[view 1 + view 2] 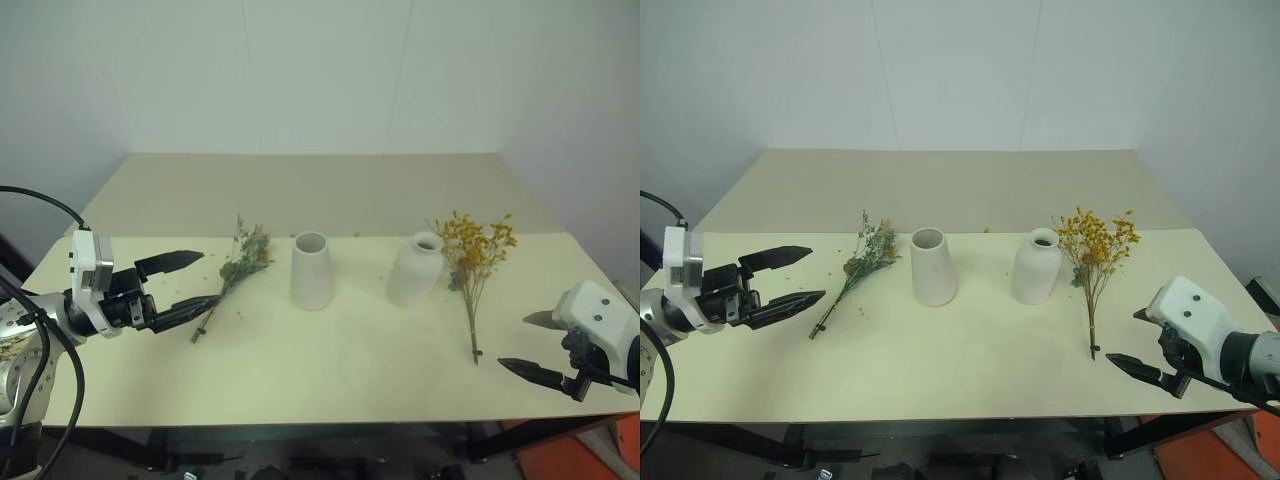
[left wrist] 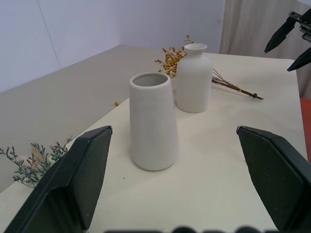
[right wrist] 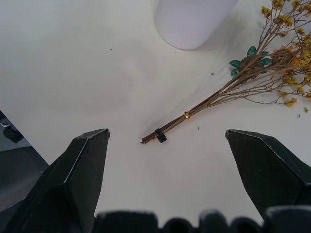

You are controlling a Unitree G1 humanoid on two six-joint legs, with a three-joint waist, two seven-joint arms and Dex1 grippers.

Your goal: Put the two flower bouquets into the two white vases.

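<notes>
Two white vases stand mid-table: a tall tapered vase [image 1: 311, 272] and, to its right, a bulbous narrow-necked vase [image 1: 415, 270]. The grey-green bouquet [image 1: 240, 262] lies flat left of the tall vase. The yellow-orange bouquet [image 1: 472, 262] lies flat right of the bulbous vase, its stems [image 3: 194, 109] pointing toward the front edge. My left gripper [image 1: 210, 277] is open beside the grey-green bouquet's stem end, holding nothing and aimed at the tall vase [image 2: 152, 127]. My right gripper [image 1: 512, 342] is open near the front right, just short of the yellow-orange stem ends.
The cream table [image 1: 330, 370] ends in a front edge close to my right gripper, and a pale wall rises behind it. Small flower crumbs lie scattered around the bouquets. Open tabletop stretches in front of the vases and behind them.
</notes>
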